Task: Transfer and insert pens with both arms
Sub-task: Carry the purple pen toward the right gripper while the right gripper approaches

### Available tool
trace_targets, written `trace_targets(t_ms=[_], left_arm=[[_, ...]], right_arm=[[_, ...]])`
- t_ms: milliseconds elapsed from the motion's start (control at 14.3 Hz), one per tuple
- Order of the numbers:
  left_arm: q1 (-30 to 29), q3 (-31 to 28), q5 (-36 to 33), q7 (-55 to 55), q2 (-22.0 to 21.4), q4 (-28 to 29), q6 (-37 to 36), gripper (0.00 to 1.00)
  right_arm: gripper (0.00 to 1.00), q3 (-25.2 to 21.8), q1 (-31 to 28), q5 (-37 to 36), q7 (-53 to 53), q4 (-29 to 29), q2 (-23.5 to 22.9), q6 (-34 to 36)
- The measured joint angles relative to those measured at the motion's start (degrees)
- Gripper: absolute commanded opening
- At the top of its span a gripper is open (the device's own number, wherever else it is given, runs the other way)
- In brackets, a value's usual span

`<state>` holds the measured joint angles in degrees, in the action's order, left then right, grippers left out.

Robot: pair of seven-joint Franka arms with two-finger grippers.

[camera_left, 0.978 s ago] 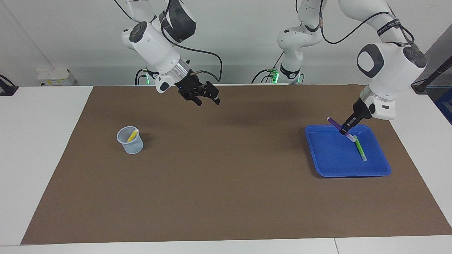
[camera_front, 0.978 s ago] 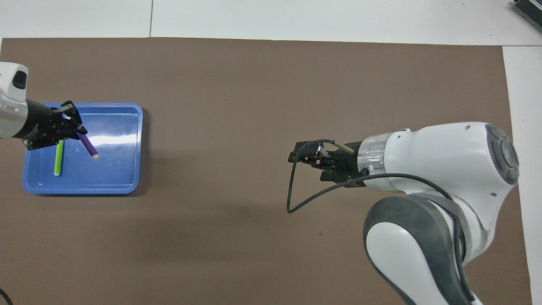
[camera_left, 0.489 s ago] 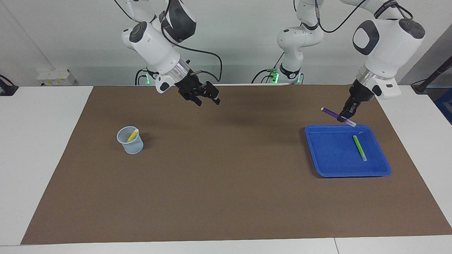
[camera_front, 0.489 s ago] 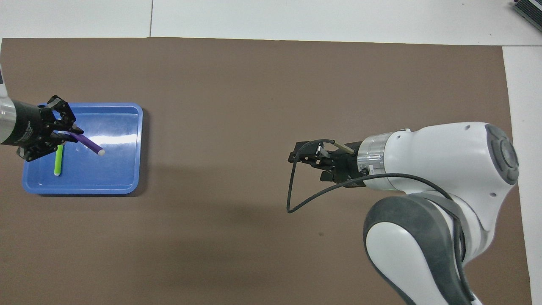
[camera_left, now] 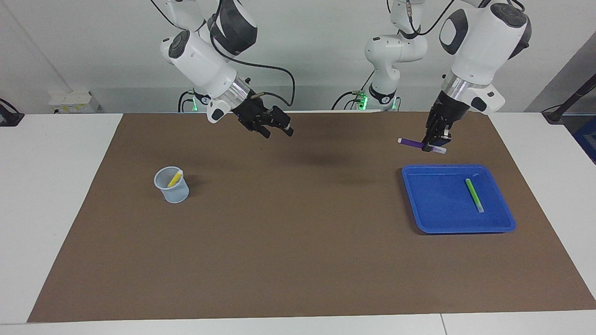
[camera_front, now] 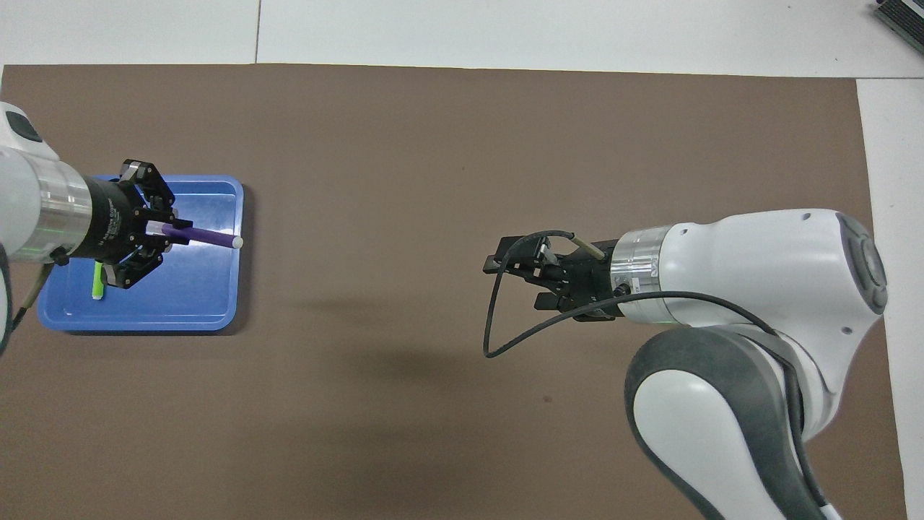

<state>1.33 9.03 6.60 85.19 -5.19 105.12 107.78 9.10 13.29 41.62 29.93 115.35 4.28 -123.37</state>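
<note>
My left gripper [camera_left: 433, 142] [camera_front: 166, 233] is shut on the purple pen [camera_left: 412, 143] [camera_front: 209, 237] and holds it roughly level in the air by the blue tray [camera_left: 442, 207] [camera_front: 195, 292]. The pen's pale end points toward the table's middle. The light green pen [camera_left: 474, 195] [camera_front: 97, 283] lies in the tray. The yellow pen [camera_left: 175, 178] leans in a small translucent cup [camera_left: 172, 188] toward the right arm's end. My right gripper [camera_left: 278, 131] [camera_front: 516, 283] hangs open and holds nothing, over the brown mat near the middle. In the overhead view the cup is hidden.
A brown mat [camera_left: 298, 242] covers most of the white table. My two white arms with green-lit bases [camera_left: 382, 97] stand at the robots' edge. A black cable [camera_front: 494, 325] loops from my right wrist.
My left gripper has lifted the purple pen out of the tray, carried it toward the table's middle and levelled it. The right arm has barely shifted.
</note>
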Motion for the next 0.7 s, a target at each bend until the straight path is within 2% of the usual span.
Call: trace_targets(t_ms=[210, 489, 699], left_arm=[[3.44, 0.10, 0.00, 8.61, -0.55, 0.00, 0.00, 0.00], [7.48, 0.11, 0.00, 16.29, -1.29, 0.02, -0.19, 0.00], [10.86, 0.17, 0.00, 20.16, -2.10, 0.15, -0.51, 0.00]], right_arm=[[1.00, 0.00, 0.87, 6.08, -0.25, 0.05, -0.14, -5.62], [1.00, 0.09, 7.29, 12.00, -0.06, 0.09, -0.81, -16.28], [1.00, 0.10, 10.23, 13.40, 1.73, 0.10, -0.96, -19.21]])
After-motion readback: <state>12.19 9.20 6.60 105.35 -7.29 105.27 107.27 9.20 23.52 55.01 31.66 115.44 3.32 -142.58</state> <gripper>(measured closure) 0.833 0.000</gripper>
